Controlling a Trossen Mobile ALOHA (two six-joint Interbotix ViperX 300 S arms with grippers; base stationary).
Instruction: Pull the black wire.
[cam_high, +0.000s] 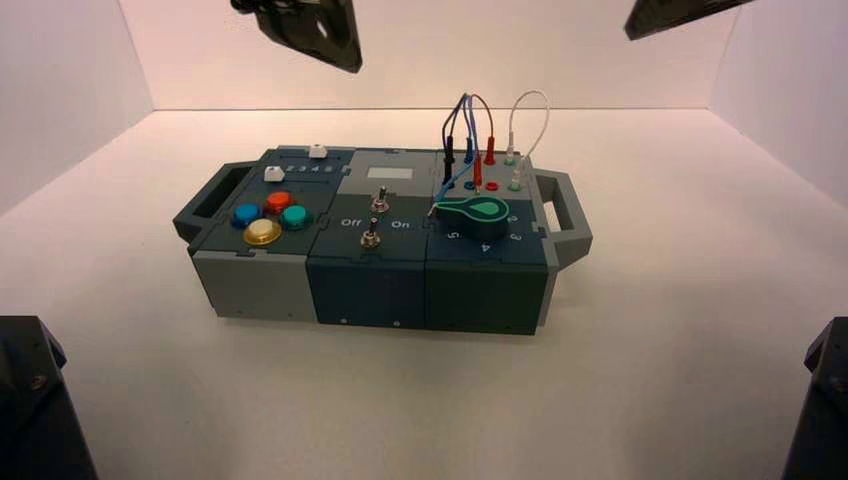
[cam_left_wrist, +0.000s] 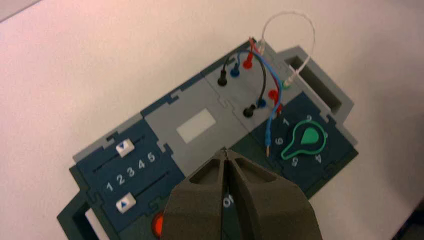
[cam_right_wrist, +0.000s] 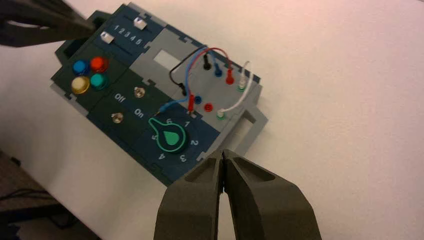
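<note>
The black wire (cam_left_wrist: 264, 75) arches over the grey socket panel at the box's right rear, with both black plugs standing in sockets. In the right wrist view the black wire (cam_right_wrist: 171, 75) loops out toward the display window; from above, the black wire (cam_high: 448, 150) rises beside the blue and red leads. My left gripper (cam_left_wrist: 226, 152) hangs shut and empty high above the box's middle, well clear of the wire, and appears as the left gripper (cam_high: 300, 30) at the top. My right gripper (cam_right_wrist: 222, 152) is also shut and empty, raised off the box's right end, showing as the right gripper (cam_high: 680, 15).
A blue lead (cam_left_wrist: 269, 125) has one plug loose, lying by the teal knob (cam_left_wrist: 307, 139). A red lead (cam_right_wrist: 215, 50) and a white lead (cam_left_wrist: 295, 30) crowd the same panel. Two toggle switches (cam_high: 375, 215), coloured buttons (cam_high: 268, 215) and sliders (cam_left_wrist: 125, 147) fill the rest of the box.
</note>
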